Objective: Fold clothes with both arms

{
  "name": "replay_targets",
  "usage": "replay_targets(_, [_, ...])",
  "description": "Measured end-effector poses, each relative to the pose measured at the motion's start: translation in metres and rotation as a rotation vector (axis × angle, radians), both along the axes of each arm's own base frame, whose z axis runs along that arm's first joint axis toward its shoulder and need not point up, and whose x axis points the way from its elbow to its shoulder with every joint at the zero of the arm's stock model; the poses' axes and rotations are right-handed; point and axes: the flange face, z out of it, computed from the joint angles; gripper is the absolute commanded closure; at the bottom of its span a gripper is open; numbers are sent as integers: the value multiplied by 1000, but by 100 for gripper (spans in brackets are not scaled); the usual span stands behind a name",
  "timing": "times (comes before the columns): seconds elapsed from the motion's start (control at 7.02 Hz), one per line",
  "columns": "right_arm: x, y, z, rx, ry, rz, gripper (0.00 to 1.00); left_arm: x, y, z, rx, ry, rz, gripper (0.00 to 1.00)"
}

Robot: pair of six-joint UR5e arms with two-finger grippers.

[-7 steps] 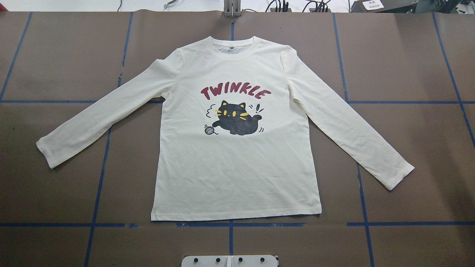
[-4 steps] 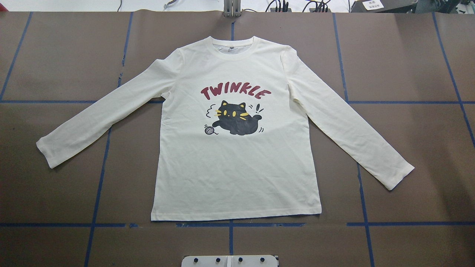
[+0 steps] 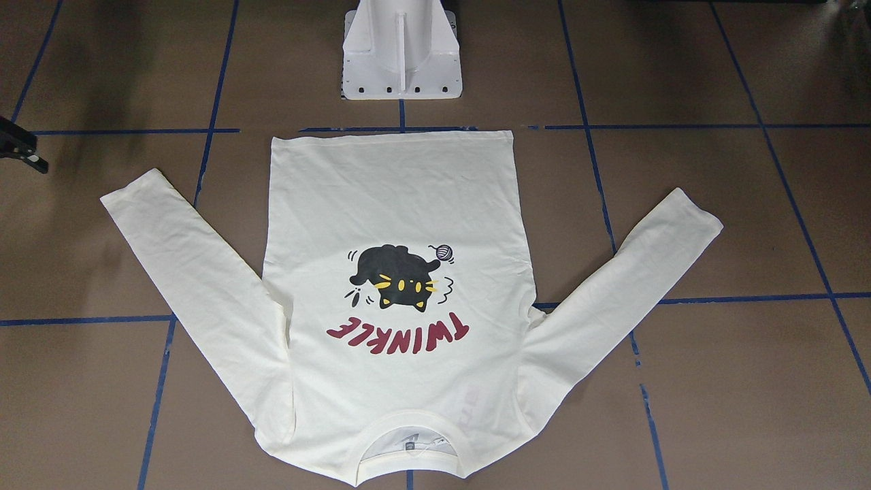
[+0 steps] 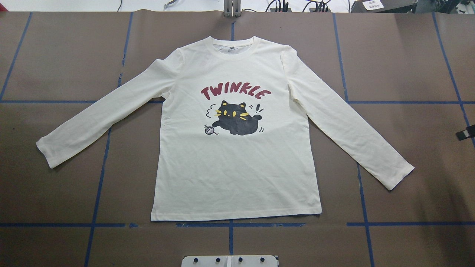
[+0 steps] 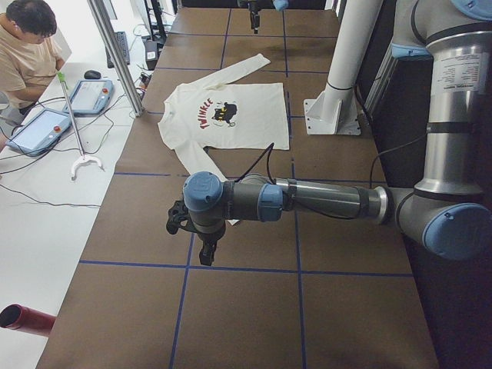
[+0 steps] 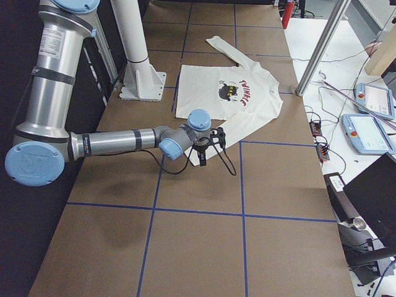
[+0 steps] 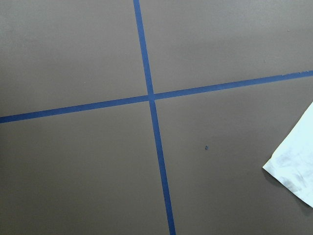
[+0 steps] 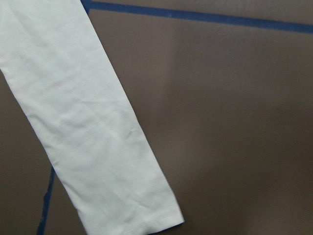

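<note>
Mid-bench and print side up, the cream T-shirt (image 4: 237, 167) lies flat and unfolded on the brown bench (image 4: 55, 55). Its collar points to the far edge and its hem to my base edge, so the body's long axis runs edge to edge. Both sleeves slant outward and back toward my edge, cuffs aimed at the two near corners. My right pincer (image 4: 465, 132) hangs near the right sleeve (image 4: 349, 126), toward the bench's right end, with the cuff lying inward and somewhat closer to my edge. My left pincer (image 5: 206, 250) hovers out toward the left end, well apart from the left sleeve (image 4: 100, 115), so the right looks the nearer. Neither holds cloth. How wide either stands, I cannot tell.
</note>
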Motion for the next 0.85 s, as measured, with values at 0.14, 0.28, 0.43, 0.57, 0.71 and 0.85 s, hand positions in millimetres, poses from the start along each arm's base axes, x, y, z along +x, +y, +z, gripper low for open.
replay_targets(0.14, [-36, 12, -4, -67, 12, 52, 6, 0, 0, 0, 1, 0, 0, 0])
replay_targets(0.28, [-65, 24, -4, -83, 29, 81, 6, 0, 0, 0, 1, 1, 0, 0])
replay_targets(0.43, [-77, 32, -2, -92, 43, 99, 6, 0, 0, 0, 1, 1, 0, 0])
replay_targets(0.57, [-79, 37, 6, -111, 59, 118, 8, 0, 0, -1, 1, 1, 0, 0])
replay_targets(0.71, [-76, 40, 16, -147, 77, 141, 15, 0, 0, -1, 2, 2, 0, 0])
replay_targets(0.85, [-77, 41, 24, -205, 87, 180, 17, 0, 0, -3, 6, 2, 0, 0])
